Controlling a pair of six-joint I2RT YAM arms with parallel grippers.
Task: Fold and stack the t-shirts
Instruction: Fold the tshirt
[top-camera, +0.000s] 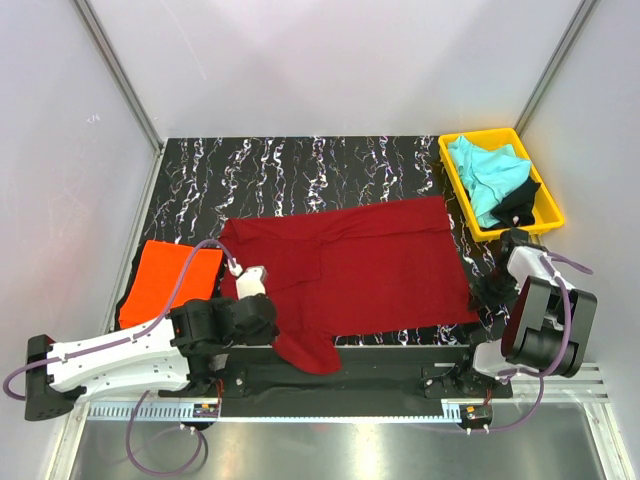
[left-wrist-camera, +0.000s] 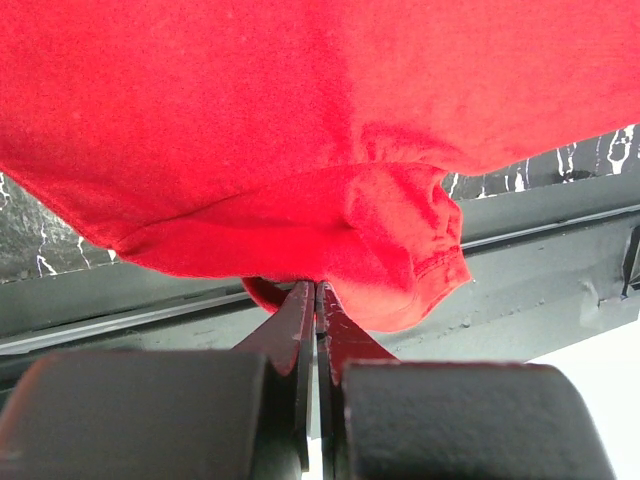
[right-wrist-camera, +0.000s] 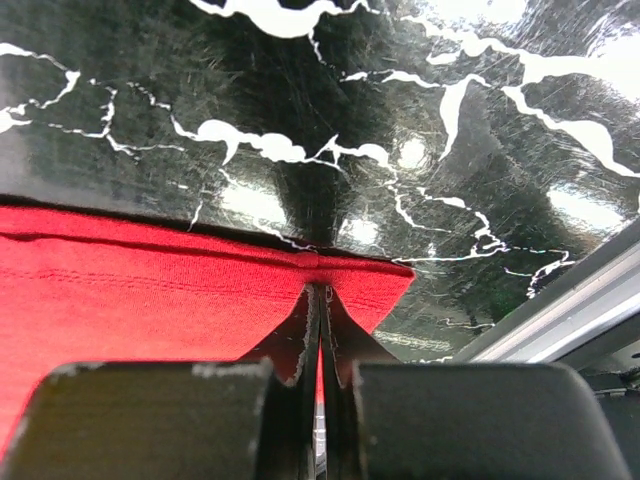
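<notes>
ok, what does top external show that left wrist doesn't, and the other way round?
Only top external: the orange t-shirt at the table's left edge, the yellow tray holding the turquoise t-shirt and black t-shirt, and the right gripper at the near right corner of the dark red t-shirt.
Only left wrist: a close-up of the left gripper shut on a bunched, stitched edge of that shirt.
Both: the red cloth and the marbled table.
</notes>
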